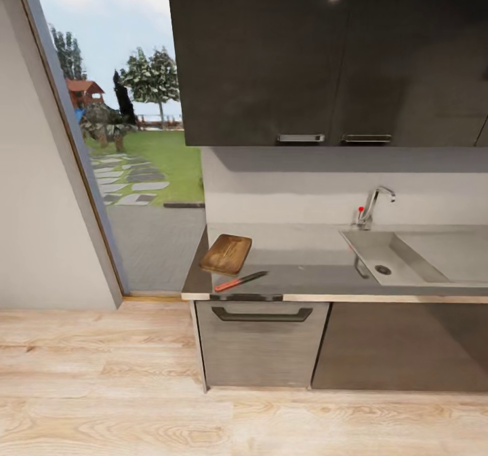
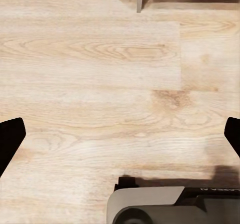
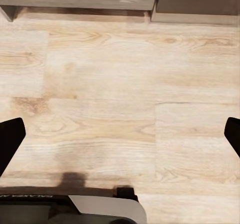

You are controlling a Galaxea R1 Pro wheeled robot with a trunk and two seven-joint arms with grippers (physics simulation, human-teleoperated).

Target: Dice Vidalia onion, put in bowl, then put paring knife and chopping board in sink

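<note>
The brown chopping board (image 1: 226,253) lies on the grey countertop (image 1: 305,280) at its left end. Just in front of it lies the paring knife (image 1: 240,281) with its orange-red handle to the left. The steel sink (image 1: 396,258) with its chrome tap (image 1: 371,206) is set in the counter to the right; its basin looks bare around the drain, and no onion shows. The bowl is out of view. My left gripper (image 2: 120,136) hangs open over the wood floor, its dark fingertips (image 2: 10,140) spread wide. My right gripper (image 3: 120,136) is open over the floor too.
Glossy black upper cabinets (image 1: 325,56) hang above the counter. Dark grey lower fronts with a drawer handle (image 1: 261,315) stand under it. A tall glass door (image 1: 129,137) to a garden is at the left. Light wood floor (image 1: 203,415) lies between me and the cabinets. My base (image 2: 165,206) shows below.
</note>
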